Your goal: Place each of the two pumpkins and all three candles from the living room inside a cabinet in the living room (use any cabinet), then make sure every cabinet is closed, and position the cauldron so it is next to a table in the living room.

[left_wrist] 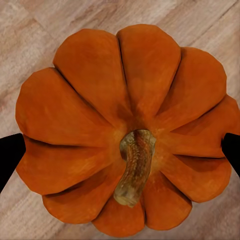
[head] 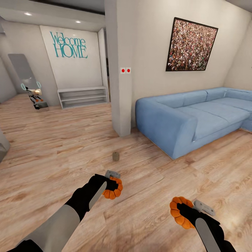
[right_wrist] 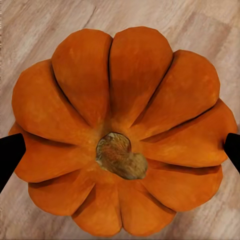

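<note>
1. Left gripper (head: 112,184) fingers (left_wrist: 9,155) clamp a ribbed orange pumpkin (left_wrist: 125,130) with a curved woody stem, held above the plank floor (head: 52,150).
2. Right gripper (head: 189,210) holds a second pumpkin (right_wrist: 122,132), stem stubby.
3. A grey-beige candle (head: 116,156) stands on the floor ahead, near a pillar (head: 120,87).
4. Blue sofa (head: 196,119) at right; white shelf (head: 83,97) at the far wall.
</note>
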